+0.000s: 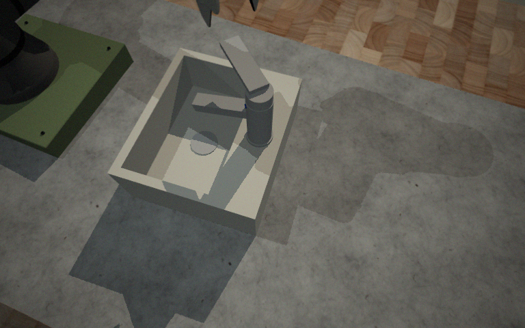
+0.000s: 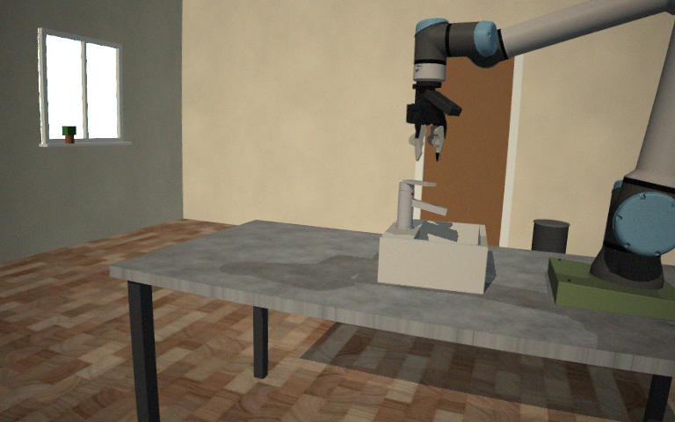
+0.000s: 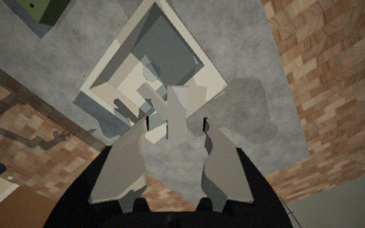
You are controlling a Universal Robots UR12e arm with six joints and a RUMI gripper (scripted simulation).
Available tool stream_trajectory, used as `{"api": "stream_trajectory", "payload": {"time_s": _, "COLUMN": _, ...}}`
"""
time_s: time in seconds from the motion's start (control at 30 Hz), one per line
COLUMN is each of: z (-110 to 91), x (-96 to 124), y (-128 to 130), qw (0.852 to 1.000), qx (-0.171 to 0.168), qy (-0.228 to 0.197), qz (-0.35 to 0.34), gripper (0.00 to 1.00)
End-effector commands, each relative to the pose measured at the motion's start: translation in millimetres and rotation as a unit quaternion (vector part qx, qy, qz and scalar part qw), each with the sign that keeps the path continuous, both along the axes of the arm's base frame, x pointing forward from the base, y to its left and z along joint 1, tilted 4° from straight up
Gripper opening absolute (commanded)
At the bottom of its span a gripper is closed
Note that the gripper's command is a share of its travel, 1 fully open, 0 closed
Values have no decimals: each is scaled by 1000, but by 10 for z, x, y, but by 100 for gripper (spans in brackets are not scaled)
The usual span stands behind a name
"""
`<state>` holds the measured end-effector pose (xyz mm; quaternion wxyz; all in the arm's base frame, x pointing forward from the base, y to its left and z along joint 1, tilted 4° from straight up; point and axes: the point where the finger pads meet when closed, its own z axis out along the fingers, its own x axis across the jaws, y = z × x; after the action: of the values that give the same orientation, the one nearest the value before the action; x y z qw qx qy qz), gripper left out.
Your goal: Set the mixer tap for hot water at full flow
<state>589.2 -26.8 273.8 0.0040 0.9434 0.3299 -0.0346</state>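
The two-fingered black claw [image 2: 429, 144] hangs above the flat grey metal lever [image 2: 418, 183], fingers apart, holding nothing. No writing is legible; a red dot [image 2: 413, 190] marks the tap body [image 2: 404, 208].

You find no readable text, label, brand or number anywhere in these views. The only signs are the tap's colour marks: a small red dot [image 2: 412, 191] on the upper side of the tap body [image 2: 405, 206] in the exterior view, and a sliver of blue [image 1: 245, 104] at its edge from above.
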Motion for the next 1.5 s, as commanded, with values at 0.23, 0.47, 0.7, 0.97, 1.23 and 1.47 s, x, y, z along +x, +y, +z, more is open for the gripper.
{"api": "stream_trajectory", "payload": {"time_s": 0.23, "z": -124, "x": -3, "y": -4, "qw": 1000, "qx": 0, "qy": -1, "qz": 0, "gripper": 44}}
{"api": "stream_trajectory", "payload": {"time_s": 0.47, "z": -242, "x": -10, "y": -7, "qw": 1000, "qx": 0, "qy": -1, "qz": 0, "gripper": 44}}
{"api": "stream_trajectory", "payload": {"time_s": 0.7, "z": -325, "x": -15, "y": -9, "qw": 1000, "qx": 0, "qy": -1, "qz": 0, "gripper": 44}}
{"api": "stream_trajectory", "payload": {"time_s": 0.97, "z": -429, "x": -22, "y": -11, "qw": 1000, "qx": 0, "qy": -1, "qz": 0, "gripper": 44}}
{"api": "stream_trajectory", "payload": {"time_s": 1.23, "z": -473, "x": -24, "y": -12, "qw": 1000, "qx": 0, "qy": -1, "qz": 0, "gripper": 44}}
{"api": "stream_trajectory", "payload": {"time_s": 1.47, "z": -488, "x": -25, "y": -12, "qw": 1000, "qx": 0, "qy": -1, "qz": 0, "gripper": 44}}
